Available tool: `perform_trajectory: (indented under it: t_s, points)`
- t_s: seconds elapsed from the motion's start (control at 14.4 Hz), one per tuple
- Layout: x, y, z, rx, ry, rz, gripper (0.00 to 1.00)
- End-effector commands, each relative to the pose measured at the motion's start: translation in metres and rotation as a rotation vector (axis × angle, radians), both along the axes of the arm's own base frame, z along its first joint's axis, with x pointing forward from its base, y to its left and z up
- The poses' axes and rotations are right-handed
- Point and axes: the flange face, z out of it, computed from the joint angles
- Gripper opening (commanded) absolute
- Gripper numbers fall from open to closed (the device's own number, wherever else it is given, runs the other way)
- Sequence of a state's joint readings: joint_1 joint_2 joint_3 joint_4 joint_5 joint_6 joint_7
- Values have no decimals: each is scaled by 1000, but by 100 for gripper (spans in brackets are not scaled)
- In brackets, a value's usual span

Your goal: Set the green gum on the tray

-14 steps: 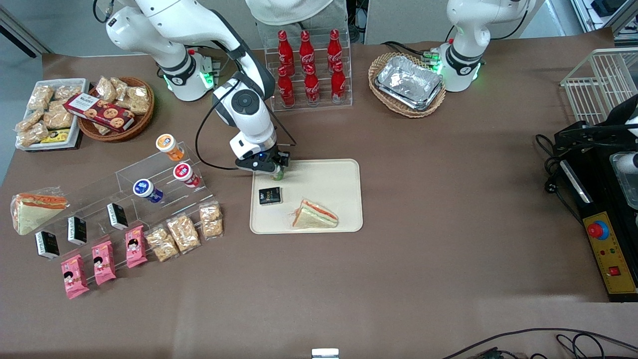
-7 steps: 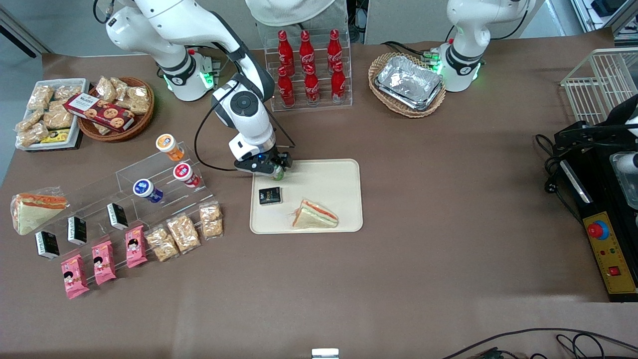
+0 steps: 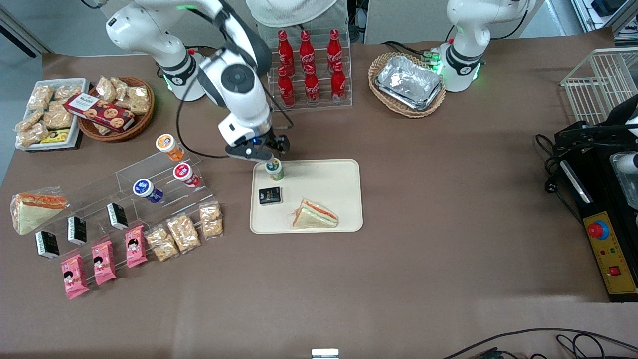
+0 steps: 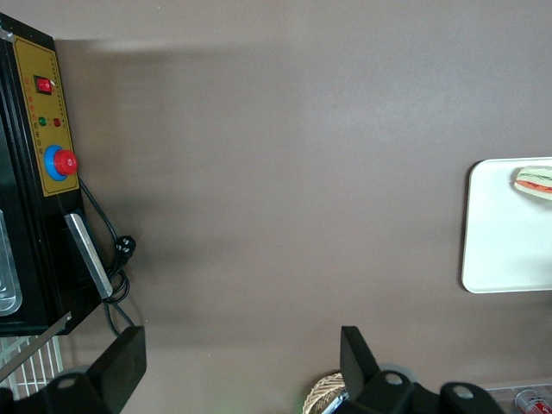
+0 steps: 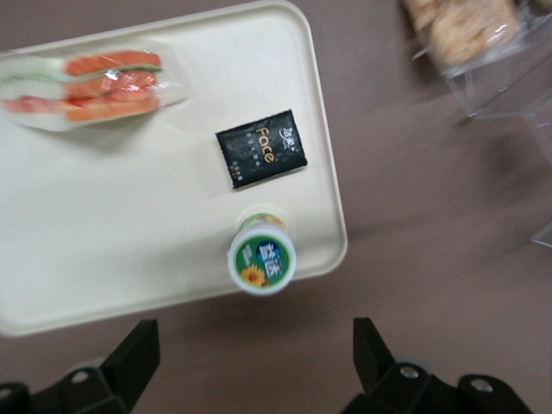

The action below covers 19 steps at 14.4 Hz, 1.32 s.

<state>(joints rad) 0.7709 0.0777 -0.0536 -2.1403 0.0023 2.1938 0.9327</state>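
pincer (image 5: 250, 379): fingertips visible at the wrist picture's edge.
tray (image 4: 500, 250): partly cut off in the parked wrist's view.
sandwich (image 4: 536, 181): likewise cut off.

surface: brown table (image 3: 448, 209) | on it: tray (image 3: 339, 172), acrylic rack (image 3: 149, 182), 2 wicker baskets | gripper (image 3: 264, 152) above

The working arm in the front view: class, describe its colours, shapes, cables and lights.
The working arm has glossy white rounded shells with black joint bands and a round grey disc. A black cable loops alongside. Its base glows green. The gripper, above the tray's edge, is black with a blue light.
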Motion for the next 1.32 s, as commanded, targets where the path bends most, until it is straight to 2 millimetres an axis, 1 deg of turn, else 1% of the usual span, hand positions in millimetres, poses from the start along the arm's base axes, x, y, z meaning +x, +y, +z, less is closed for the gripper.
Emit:
perform_trajectory:
  t_s: [0.0,0.14,0.21,0.28,0.35,0.42,0.55,0.62,0.83,0.9,1.04,1.11,1.18,1.25]
  points:
    - [14,12,111,-20,28,69,100]
    - [19,13,169,-17,27,117,100]
    - [20,10,191,-13,24,140,100]
    - [23,4,207,-10,21,156,100]
    - [36,-18,220,-6,18,152,100]
    - [43,-42,232,3,13,182,100]
    - [65,-102,248,16,1,242,100]
    - [76,-127,250,18,3,268,100]
    - [93,-198,265,25,-8,348,100]
    - [98,-220,267,26,-9,385,100]
    - [112,-280,264,28,-8,422,100]
    - [118,-305,263,38,-8,436,100]
    - [121,-328,261,63,-8,401,100]
    - [124,-344,259,85,-10,379,100]
